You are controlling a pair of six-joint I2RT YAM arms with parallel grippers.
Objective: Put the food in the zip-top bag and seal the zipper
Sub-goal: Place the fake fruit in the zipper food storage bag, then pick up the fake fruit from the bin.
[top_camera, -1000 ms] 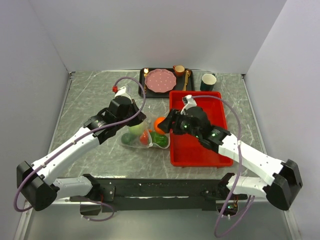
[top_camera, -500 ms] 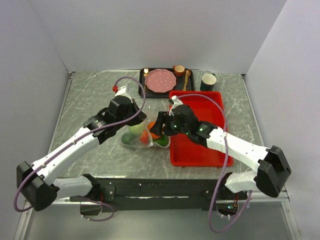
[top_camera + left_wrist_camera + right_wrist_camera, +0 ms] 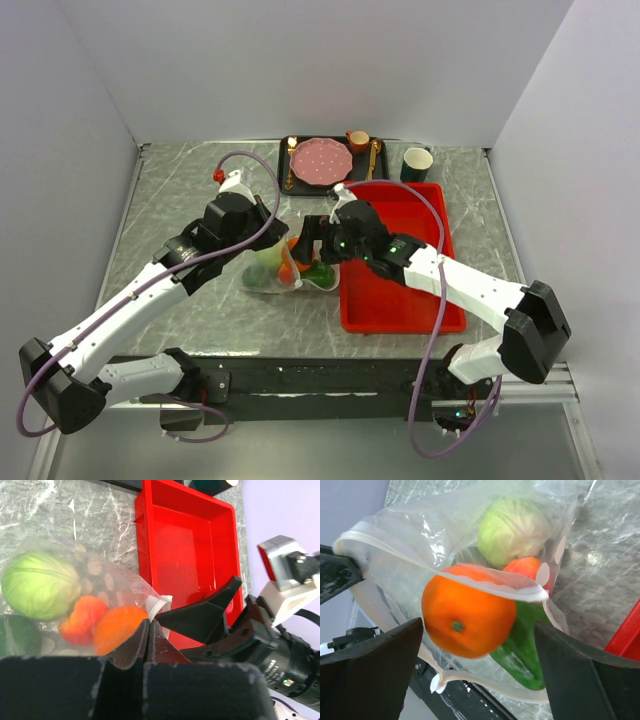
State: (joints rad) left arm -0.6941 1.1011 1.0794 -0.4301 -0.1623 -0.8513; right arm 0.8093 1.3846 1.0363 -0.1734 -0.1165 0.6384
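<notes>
My left gripper (image 3: pixel 149 626) is clamped shut on the mouth edge of the bag (image 3: pixel 410 555), holding that lip up off the table (image 3: pixel 180 190). My right gripper (image 3: pixel 479 625) stands wide open at the mouth, a finger on each side of the orange (image 3: pixel 467 617) and neither one touching it.

The orange is only just in. The zipper (image 3: pixel 490 587) runs across its top, so it sits just behind the lip rather than deep in the bag. Beside it the pepper (image 3: pixel 520 650) also lies close to the opening. Deeper in are a red fruit (image 3: pixel 527 567) and the cabbage (image 3: pixel 512 527), and my left wrist view shows the avocado (image 3: pixel 15 635) at the bottom. I cannot make out a sixth piece.

The risks, as I judge them:
- If I pull my right fingers out carelessly, one could catch the loose film and drag the orange back onto the table.
- The film is flimsy. If my left pinch slips, the mouth drops and the orange rolls free.
- With the orange and pepper crowding the opening, the zipper would not meet along its length. They need pushing deeper first.

The tray (image 3: pixel 400 290) lies just past the bag, close enough for my right arm to bump.
</notes>
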